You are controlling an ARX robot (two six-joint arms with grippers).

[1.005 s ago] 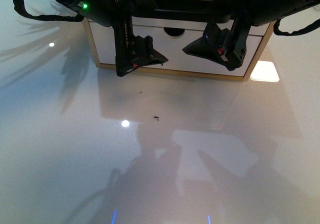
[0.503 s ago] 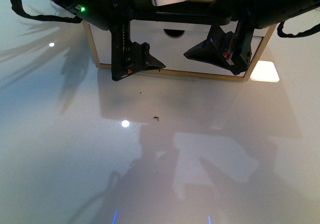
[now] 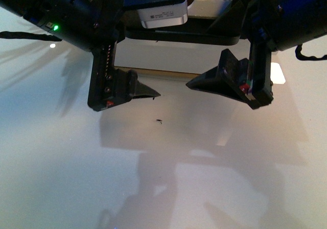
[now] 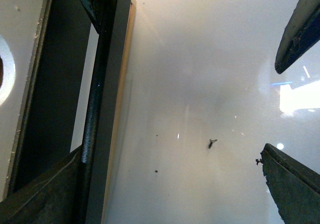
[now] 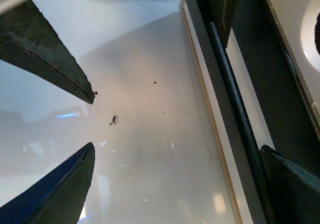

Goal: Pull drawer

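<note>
The drawer's white front (image 3: 173,55) shows between my two arms, its light wood lower edge (image 3: 153,73) just above the table. The long black bar handle (image 4: 100,84) runs along a dark recess (image 4: 55,84), with the notch at the frame's edge (image 4: 3,69). My left gripper (image 4: 170,184) is open and straddles the bar, one finger (image 4: 40,194) in the recess and the other (image 4: 292,184) over the table. My right gripper (image 5: 175,184) is open the same way around the bar (image 5: 235,99), its fingers (image 5: 292,184) on either side. Neither closes on it.
The glossy white table (image 3: 163,167) spreads in front of the cabinet, with a small dark speck (image 3: 160,120) on it. A bright white patch (image 3: 278,73) lies at the cabinet's right corner. A pale object (image 3: 207,6) sits up on top.
In the front view both arms have grown larger and dropped lower in the picture. They now cover most of the drawer front and its notch. The grippers stay open.
</note>
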